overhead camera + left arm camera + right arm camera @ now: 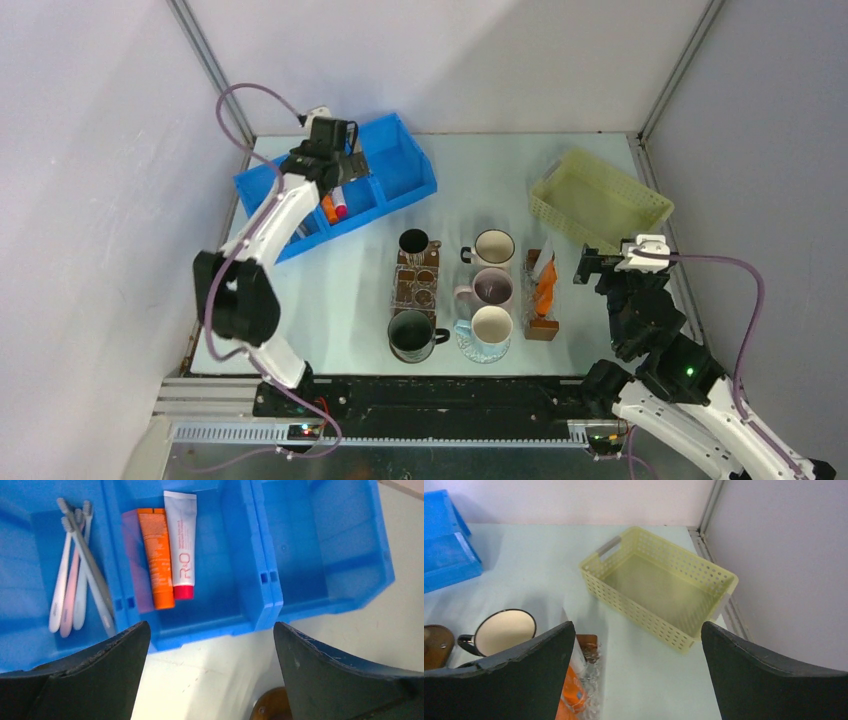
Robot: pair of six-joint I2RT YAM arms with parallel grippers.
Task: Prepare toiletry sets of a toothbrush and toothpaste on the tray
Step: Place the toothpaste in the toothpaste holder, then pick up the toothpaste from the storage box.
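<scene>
Toothpaste tube, orange and soft, lies below the left gripper, jaws spread wide and empty: drop straight, pinch across its middle.

1. You will see the pale green table under everything.
2. Far left: a blue bin with three compartments in a row, lying at an angle to the table edge.
3. Mid-table, left column: a small dark mug farthest from you and a larger dark mug nearest, with a brown-lidded clear box between them.
4. Right column, far to near: a white mug (dark rim), a pink mug and a pale blue mug.
5. Just right of that column: a second clear box.
</scene>
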